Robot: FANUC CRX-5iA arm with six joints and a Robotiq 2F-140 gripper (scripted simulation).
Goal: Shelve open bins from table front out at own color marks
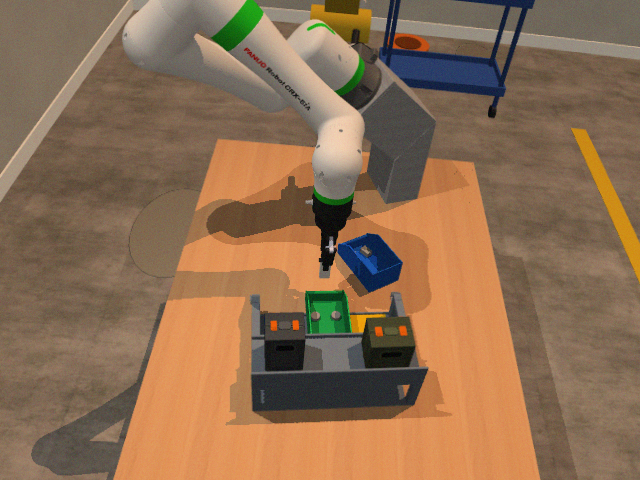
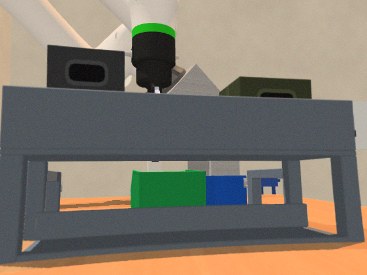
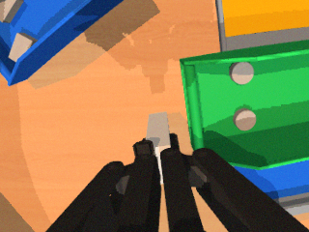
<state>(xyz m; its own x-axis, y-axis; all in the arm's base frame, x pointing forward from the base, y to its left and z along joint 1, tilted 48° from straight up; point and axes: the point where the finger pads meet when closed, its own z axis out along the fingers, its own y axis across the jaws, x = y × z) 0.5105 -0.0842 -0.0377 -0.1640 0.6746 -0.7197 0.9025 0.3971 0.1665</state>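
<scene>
The green bin (image 1: 328, 319) (image 2: 170, 189) (image 3: 285, 89) stands in the shelf (image 1: 336, 390) (image 2: 178, 124), between the yellow mark (image 1: 368, 322) (image 3: 266, 16) and the blue mark (image 3: 292, 179), with two round parts in it. It looks slightly turned; any mark under it is hidden. The blue bin (image 1: 382, 273) (image 2: 226, 190) (image 3: 89, 19) is on the table, turned at an angle, with grey parts inside. My gripper (image 1: 324, 271) (image 2: 154, 165) (image 3: 159, 127) is shut and empty, its pale fingertips pointing down between the blue bin and the green bin's near end, touching neither as far as I see.
A dark grey box (image 1: 284, 343) (image 2: 85, 69) and an olive box (image 1: 390, 343) (image 2: 266, 85) stand on the shelf's upper board. Shelf end posts (image 1: 255, 315) (image 1: 397, 305) rise at both sides. The robot's grey pedestal (image 1: 398, 144) is at the table's back.
</scene>
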